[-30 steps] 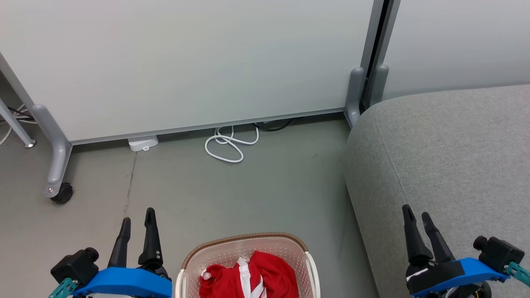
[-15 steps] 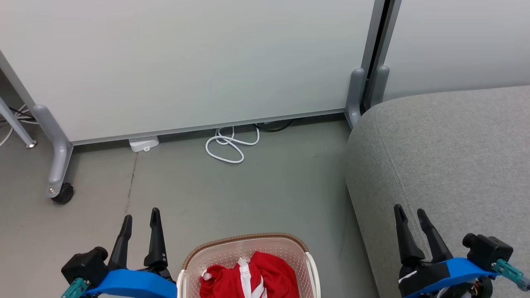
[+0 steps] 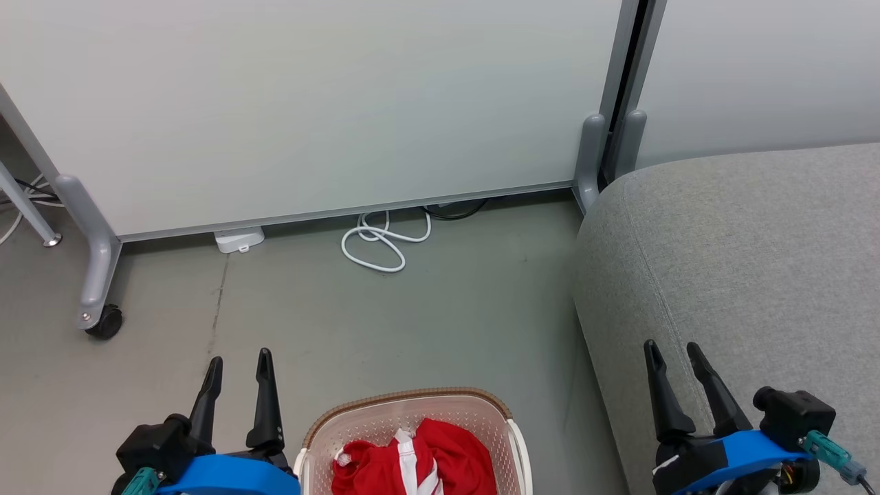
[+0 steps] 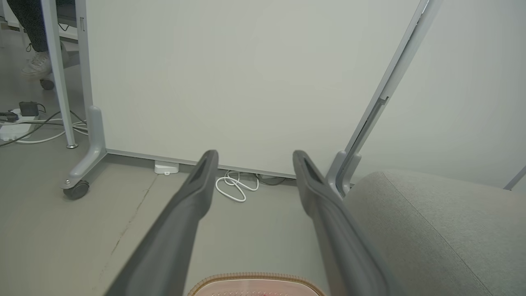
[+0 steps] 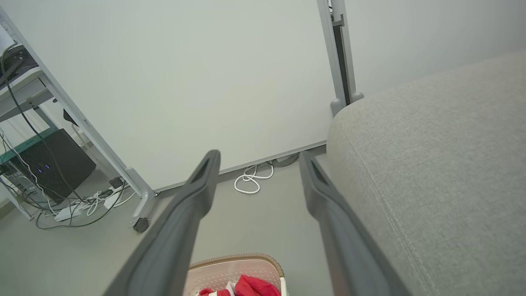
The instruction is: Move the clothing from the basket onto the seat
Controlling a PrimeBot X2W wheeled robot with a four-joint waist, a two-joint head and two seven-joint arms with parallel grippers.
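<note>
While the left tool (image 3: 240, 355) at 7 o'clock and the right tool (image 3: 669, 344) at 4 both stand released and empty, one basket (image 3: 405, 397) at 6 holds the clothing (image 3: 454, 454), one red heap, near one seat (image 3: 742, 261) at 3.

I see red clothing (image 3: 447, 457) with white stripes, a cream perforated basket (image 3: 357, 430) with a brown woven-look rim, a light-grey seat (image 3: 742, 261) with stitched seams, a white cable (image 3: 381, 242) and a dull grey-green floor (image 3: 447, 323).
</note>
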